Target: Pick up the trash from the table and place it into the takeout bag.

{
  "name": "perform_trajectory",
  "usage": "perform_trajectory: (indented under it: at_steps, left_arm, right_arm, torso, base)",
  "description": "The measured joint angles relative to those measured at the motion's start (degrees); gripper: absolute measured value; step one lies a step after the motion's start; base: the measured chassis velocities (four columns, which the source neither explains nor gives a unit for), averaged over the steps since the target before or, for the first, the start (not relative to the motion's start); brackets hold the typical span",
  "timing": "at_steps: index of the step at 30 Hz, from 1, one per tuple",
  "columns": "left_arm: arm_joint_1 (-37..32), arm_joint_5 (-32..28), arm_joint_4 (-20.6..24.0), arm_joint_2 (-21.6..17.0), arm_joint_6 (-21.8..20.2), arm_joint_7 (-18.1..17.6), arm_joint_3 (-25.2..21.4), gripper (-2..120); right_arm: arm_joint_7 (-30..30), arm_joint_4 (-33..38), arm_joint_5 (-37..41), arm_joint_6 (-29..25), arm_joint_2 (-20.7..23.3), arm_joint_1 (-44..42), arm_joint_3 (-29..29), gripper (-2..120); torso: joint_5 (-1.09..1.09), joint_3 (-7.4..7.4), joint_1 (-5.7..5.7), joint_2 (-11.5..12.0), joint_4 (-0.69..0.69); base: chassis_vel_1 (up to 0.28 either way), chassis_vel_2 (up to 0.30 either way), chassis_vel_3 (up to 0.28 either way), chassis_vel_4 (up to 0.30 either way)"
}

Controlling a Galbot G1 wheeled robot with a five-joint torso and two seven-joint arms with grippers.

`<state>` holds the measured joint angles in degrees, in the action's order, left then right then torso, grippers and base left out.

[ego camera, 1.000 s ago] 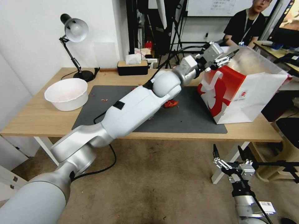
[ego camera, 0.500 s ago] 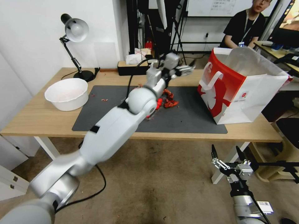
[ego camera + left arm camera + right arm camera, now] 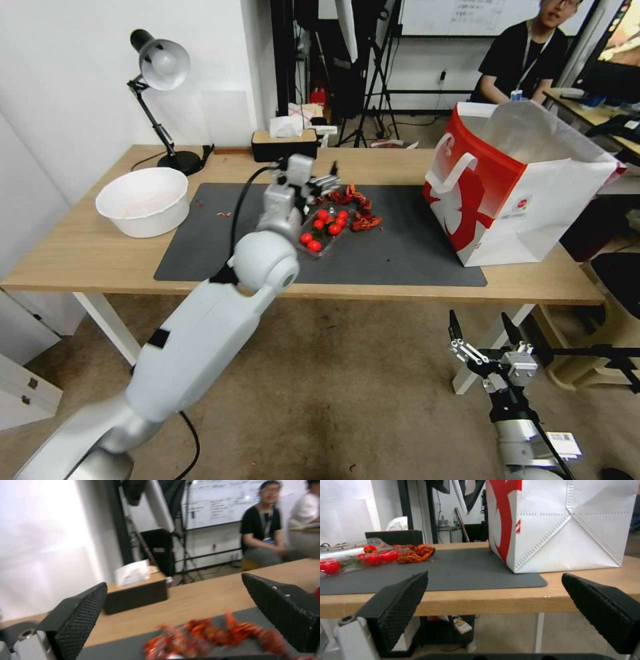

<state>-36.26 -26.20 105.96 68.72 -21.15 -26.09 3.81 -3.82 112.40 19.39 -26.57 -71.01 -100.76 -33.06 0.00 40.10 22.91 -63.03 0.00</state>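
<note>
Left gripper (image 3: 325,181) spread over mat (image 3: 400,253); tray (image 3: 325,229) of tomatoes at 5 o'clock (red scraps (image 3: 353,207) adjoining). Bag (image 3: 520,187) upright at 3. Right gripper (image 3: 485,335) spread, below table (image 3: 80,253).

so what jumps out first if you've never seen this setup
The big red and white takeout bag stands open on the table's right end. The left gripper, fingers open, hovers over the dark mat beside a clear tray of red tomatoes and a heap of red scraps. The right gripper hangs open below the table edge.
</note>
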Motion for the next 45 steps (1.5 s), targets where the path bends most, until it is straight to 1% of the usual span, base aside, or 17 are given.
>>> perform_trajectory:
  at_steps: [7,13,16,18,19,23,24,26,27,28,30,34,37,38,39,40,45]
  left_arm:
    - [-4.9,3.2,2.0,-0.7,0.1,1.2,-4.0,100]
    - [-9.9,4.5,4.2,-1.0,0.4,1.7,-7.3,100]
    - [-11.3,4.6,4.7,-1.0,0.7,2.0,-8.0,100]
    - [-14.9,5.3,5.5,-1.1,2.4,2.6,-9.6,100]
    - [-14.9,5.3,5.5,-1.1,2.4,2.6,-9.6,100]
    - [-22.6,7.7,7.2,-0.4,5.1,0.8,-12.3,100]
    - [-22.6,7.7,7.2,-0.4,5.1,0.8,-12.3,100]
    - [-27.8,8.5,8.5,-0.2,8.3,1.0,-14.2,100]
    - [-28.8,8.8,8.8,-0.2,9.4,1.2,-14.6,100]
    - [-28.8,8.8,8.8,-0.2,9.4,1.2,-14.6,100]
    - [-33.1,9.8,10.0,-0.6,13.2,2.3,-16.3,100]
    - [-35.7,10.6,10.6,-0.7,15.2,3.4,-17.6,100]
    - [-43.7,11.0,11.3,-0.4,20.8,6.4,-20.5,100]
    - [-43.7,11.0,11.3,-0.4,20.8,6.4,-20.5,100]
    - [-46.9,10.7,11.1,-0.3,24.0,8.1,-21.5,100]
    - [-48.9,10.3,11.0,-0.4,25.7,9.2,-22.2,100]
    - [-51.2,10.6,10.8,-0.3,28.2,10.4,-23.9,100]
  right_arm:
    - [0.0,0.5,0.0,0.0,0.0,-0.1,0.0,100]
    - [0.0,0.7,-0.1,0.0,0.0,-0.1,0.0,100]
    - [0.0,0.8,-0.1,0.0,0.0,-0.1,0.0,100]
    - [0.0,0.9,-0.2,0.0,0.0,-0.1,0.0,100]
    - [0.0,0.9,-0.2,0.0,0.0,-0.1,0.0,100]
    - [0.0,0.9,-0.4,-0.2,-0.3,-0.1,0.2,100]
    - [0.0,0.9,-0.4,-0.2,-0.3,-0.1,0.2,100]
    - [0.0,1.0,-0.5,-0.4,-0.2,0.0,0.2,100]
    - [0.0,1.1,-0.6,-0.4,-0.2,0.0,0.2,100]
    - [0.0,1.1,-0.6,-0.4,-0.2,0.0,0.2,100]
    - [0.0,1.4,-0.7,-1.0,-0.2,0.0,0.1,100]
    - [0.0,1.5,-0.7,-1.2,-0.1,0.0,0.1,100]
    - [0.0,1.6,-0.7,-1.5,0.0,0.1,0.1,100]
    - [0.0,1.6,-0.7,-1.5,0.0,0.1,0.1,100]
    - [0.0,1.8,-0.6,-1.5,0.2,0.3,0.1,100]
    - [0.0,1.8,-0.4,-1.5,0.2,0.5,0.2,100]
    - [-0.6,2.4,-0.2,-1.2,0.2,0.6,0.8,100]
  torso:
    - [0.00,0.00,0.00,0.0,0.01]
    - [0.00,0.00,0.00,0.0,0.01]
    - [0.01,0.00,0.00,0.0,0.01]
    - [0.00,0.00,0.00,0.0,0.00]
    - [0.00,0.00,0.00,0.0,0.00]
    - [0.00,0.00,0.00,0.0,0.00]
    - [0.00,0.00,0.00,0.0,0.00]
    - [0.00,0.00,0.00,0.0,0.00]
    - [0.00,0.00,0.00,0.0,0.00]
    - [0.00,0.00,0.00,0.0,0.00]
    - [0.00,0.00,0.00,0.0,0.00]
    - [0.01,0.00,0.01,0.0,0.00]
    - [-0.01,0.00,0.00,0.0,0.01]
    - [-0.01,0.00,0.00,0.0,0.01]
    - [0.00,0.00,0.00,0.0,0.01]
    - [0.00,0.00,0.00,0.0,0.01]
    - [0.00,0.00,0.00,0.0,0.00]
  base:
    - [0.000,0.000,0.000,0.000]
    - [0.000,0.000,0.000,0.000]
    - [0.000,0.000,0.000,0.000]
    - [0.000,0.000,0.000,0.000]
    - [0.000,0.000,0.000,0.000]
    - [0.000,0.000,0.000,0.000]
    - [0.000,0.000,0.000,0.000]
    - [0.000,0.000,0.000,0.000]
    - [0.000,0.000,0.000,0.000]
    - [0.000,0.000,0.000,0.000]
    - [0.000,0.000,0.000,0.000]
    - [0.000,0.000,0.000,0.000]
    - [0.000,0.000,0.000,0.000]
    - [0.000,0.000,0.000,0.000]
    - [0.000,0.000,0.000,0.000]
    - [0.000,0.000,0.000,0.000]
    - [0.000,0.000,0.000,0.000]
